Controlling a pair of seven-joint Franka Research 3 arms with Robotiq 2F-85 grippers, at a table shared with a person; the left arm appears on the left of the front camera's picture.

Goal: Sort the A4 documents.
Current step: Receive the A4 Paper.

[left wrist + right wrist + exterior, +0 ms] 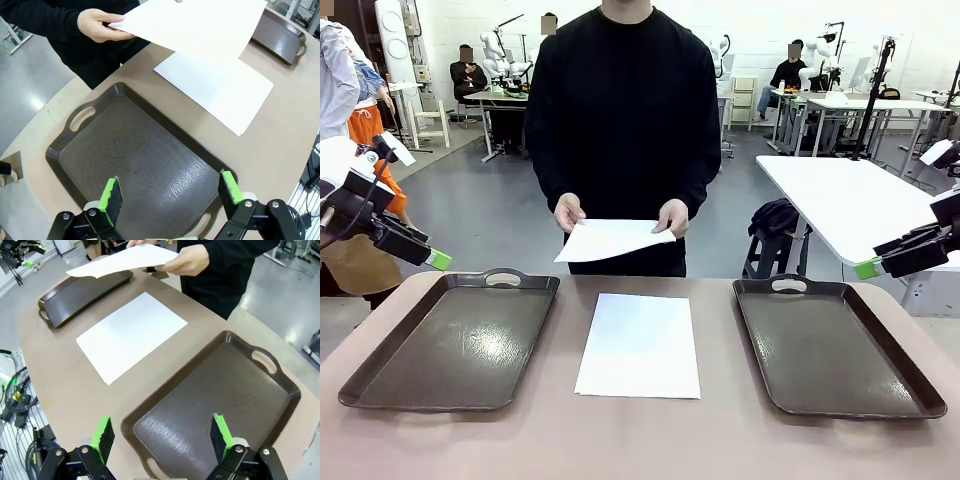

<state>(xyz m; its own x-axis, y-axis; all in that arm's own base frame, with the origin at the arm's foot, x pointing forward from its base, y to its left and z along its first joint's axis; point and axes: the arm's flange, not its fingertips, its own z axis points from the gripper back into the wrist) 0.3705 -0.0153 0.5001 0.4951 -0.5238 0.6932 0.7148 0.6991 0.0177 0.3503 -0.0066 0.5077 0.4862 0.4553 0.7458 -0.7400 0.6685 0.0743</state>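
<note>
Both grippers are wide open and hold nothing. The left gripper [170, 192] hovers over the left tray [135, 150], the right gripper [161, 434] over the right tray [225, 390]. One A4 sheet [638, 345] lies flat mid-desk [720, 440] between the trays. A second sheet [610, 238] is in the person's hands [672, 217] above the desk's far edge. We judge the paper light, floppy, slick on the desk and quick to crease. We'd pinch a free edge or corner, easiest on the held sheet's overhang.
</note>
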